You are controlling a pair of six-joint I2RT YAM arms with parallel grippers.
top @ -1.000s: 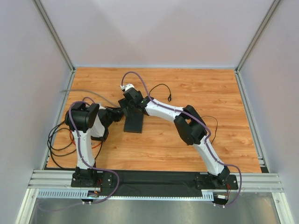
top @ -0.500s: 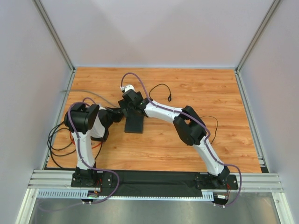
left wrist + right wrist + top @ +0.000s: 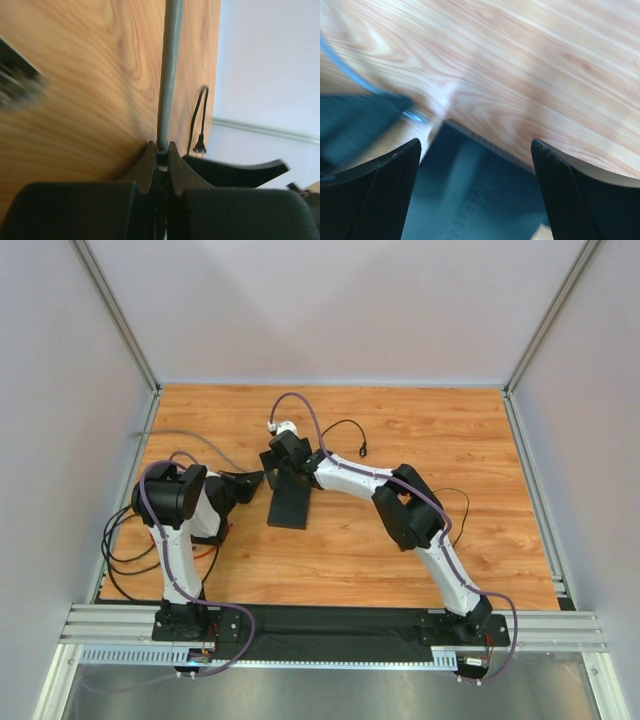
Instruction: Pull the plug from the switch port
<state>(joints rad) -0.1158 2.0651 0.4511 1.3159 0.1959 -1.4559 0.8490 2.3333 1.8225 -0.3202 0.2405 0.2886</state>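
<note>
Left tool (image 3: 160,159) was clamped on the grey cable (image 3: 170,75); right tool (image 3: 475,185) stood wide over the switch (image 3: 291,502), mid-frame. Best: brace the switch, pull straight along the cable.

Nothing legible anywhere — the switch (image 3: 290,502) carries only faint, blurred marks on its black top in the right wrist view — unreadable.
</note>
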